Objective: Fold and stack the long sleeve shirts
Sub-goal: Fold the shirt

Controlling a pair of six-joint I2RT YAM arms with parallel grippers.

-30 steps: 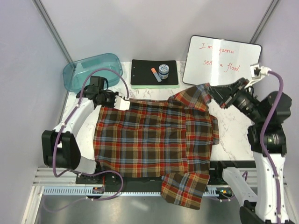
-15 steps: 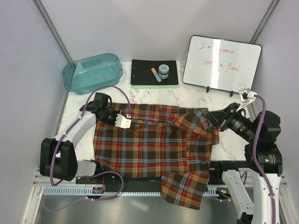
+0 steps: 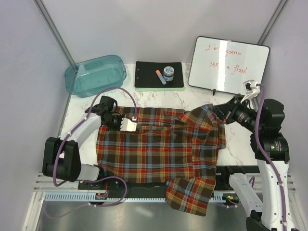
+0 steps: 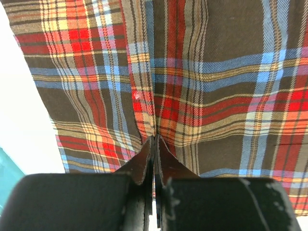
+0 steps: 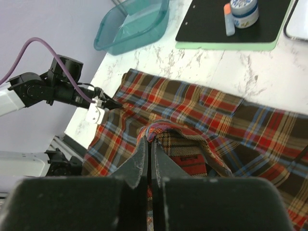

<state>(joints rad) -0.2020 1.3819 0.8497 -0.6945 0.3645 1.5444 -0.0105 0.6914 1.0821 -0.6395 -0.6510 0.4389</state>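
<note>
Left gripper (image 4: 154, 144) pinched tight on shirt (image 3: 159, 151) fold, left of centre in top view. Right gripper (image 5: 150, 139) clamped on raised shirt edge, right of centre. Shirt spread mid-frame on table (image 3: 240, 139), flap overhanging bottom edge.

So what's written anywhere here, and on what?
"I'm gonna sen… a flood": red handwriting on the whiteboard; glare hides a letter or so after "sen".
Label on the jar: too small to read.
Nothing else legible.
</note>
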